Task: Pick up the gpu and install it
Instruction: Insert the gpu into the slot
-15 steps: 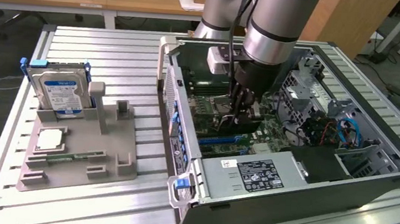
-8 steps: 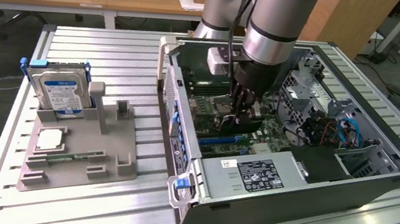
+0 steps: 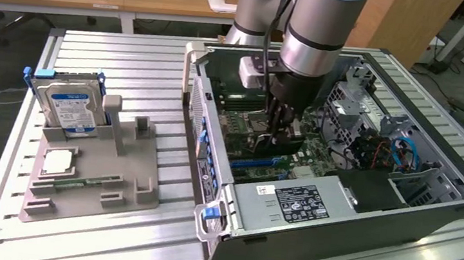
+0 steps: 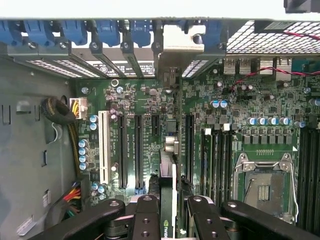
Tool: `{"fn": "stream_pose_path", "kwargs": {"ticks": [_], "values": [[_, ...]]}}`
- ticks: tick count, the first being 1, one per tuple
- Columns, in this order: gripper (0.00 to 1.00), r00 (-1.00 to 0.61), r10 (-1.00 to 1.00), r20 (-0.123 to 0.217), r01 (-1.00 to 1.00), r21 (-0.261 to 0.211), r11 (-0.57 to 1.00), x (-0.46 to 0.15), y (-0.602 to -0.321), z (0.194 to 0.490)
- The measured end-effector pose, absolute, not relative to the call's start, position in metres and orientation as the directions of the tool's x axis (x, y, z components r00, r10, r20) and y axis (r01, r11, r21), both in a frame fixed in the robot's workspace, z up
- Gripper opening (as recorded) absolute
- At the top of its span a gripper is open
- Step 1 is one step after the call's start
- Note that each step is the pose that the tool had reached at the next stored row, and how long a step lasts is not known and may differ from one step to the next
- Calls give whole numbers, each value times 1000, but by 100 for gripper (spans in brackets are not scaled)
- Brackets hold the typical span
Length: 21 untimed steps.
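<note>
My gripper (image 3: 277,133) reaches down into the open computer case (image 3: 431,209) and is shut on the gpu (image 3: 263,147), a thin dark card held on edge over the motherboard. In the wrist view the gpu (image 4: 170,150) runs edge-on between my black fingers (image 4: 147,210). Its silver bracket (image 4: 182,42) meets the rear slot openings of the case. The card stands in line with the black expansion slots (image 4: 189,145), between two of them. Whether it sits in a slot I cannot tell.
A grey fixture (image 3: 114,182) beside the case holds a hard drive (image 3: 69,105) upright, a processor chip (image 3: 58,162) and a memory stick (image 3: 79,184). Inside the case are the power supply (image 3: 293,204), the processor socket (image 4: 262,182) and a cable bundle (image 4: 60,112).
</note>
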State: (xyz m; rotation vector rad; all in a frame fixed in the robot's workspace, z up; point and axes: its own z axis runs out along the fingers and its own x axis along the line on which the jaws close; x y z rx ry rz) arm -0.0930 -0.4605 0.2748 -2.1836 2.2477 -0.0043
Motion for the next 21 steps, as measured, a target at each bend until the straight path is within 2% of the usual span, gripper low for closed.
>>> {"fn": "stream_pose_path", "kwargs": {"ticks": [21], "values": [[26,-29,-1000,-4,-1000,-7,29,-97,-459,261]]}}
